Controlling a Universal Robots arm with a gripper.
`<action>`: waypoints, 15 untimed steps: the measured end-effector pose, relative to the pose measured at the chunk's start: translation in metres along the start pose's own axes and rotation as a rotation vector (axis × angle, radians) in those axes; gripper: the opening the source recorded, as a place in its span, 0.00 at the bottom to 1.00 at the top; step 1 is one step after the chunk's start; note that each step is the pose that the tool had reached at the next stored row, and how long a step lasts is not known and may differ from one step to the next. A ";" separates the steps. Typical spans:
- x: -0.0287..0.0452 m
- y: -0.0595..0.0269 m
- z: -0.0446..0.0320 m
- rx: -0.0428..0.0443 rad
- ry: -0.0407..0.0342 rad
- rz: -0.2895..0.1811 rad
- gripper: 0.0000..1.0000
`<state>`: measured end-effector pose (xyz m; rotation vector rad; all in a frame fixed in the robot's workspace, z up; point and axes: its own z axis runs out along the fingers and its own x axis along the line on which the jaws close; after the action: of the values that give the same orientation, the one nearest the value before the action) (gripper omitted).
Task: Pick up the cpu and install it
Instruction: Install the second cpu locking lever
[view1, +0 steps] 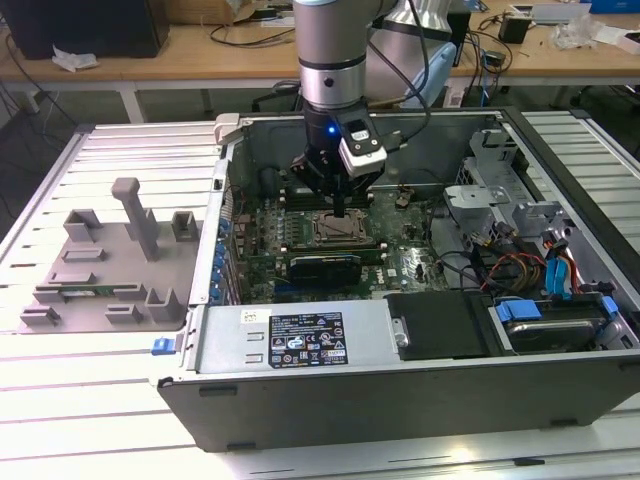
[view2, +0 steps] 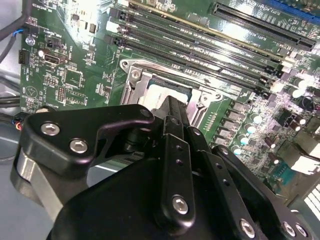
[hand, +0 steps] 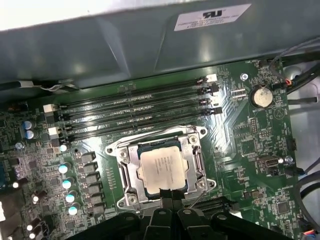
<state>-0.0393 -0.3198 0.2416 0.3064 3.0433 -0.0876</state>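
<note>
The cpu (hand: 162, 168), a flat square chip with a silvery top, lies level inside the metal socket frame (hand: 131, 172) on the green motherboard (hand: 250, 145). My gripper (hand: 167, 194) hangs just above the chip's near edge, its two thin black fingers pressed together with nothing between them. I cannot tell whether the tips touch the chip. The second wrist view shows the fingertips (view2: 172, 107) over a pale corner of the cpu (view2: 157, 95). In the exterior view the gripper (view1: 342, 212) stands upright over the socket (view1: 337, 230) in the open computer case.
Black memory slots (hand: 135, 112) run beside the socket. The case wall (view1: 225, 200) rises on the exterior view's left; the drive bay and cables (view1: 540, 270) crowd the right. A grey fixture tray (view1: 100, 260) lies outside the case, with a green memory stick (view1: 85, 292) on it.
</note>
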 end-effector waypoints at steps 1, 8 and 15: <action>-0.0001 -0.0001 -0.0010 -0.0002 0.0000 0.000 0.11; -0.0028 -0.0094 -0.0004 -0.0033 -0.0018 -0.037 0.11; -0.0042 -0.0160 0.0001 -0.0075 -0.0041 -0.085 0.11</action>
<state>-0.0384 -0.3363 0.2427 0.1765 3.0514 -0.0820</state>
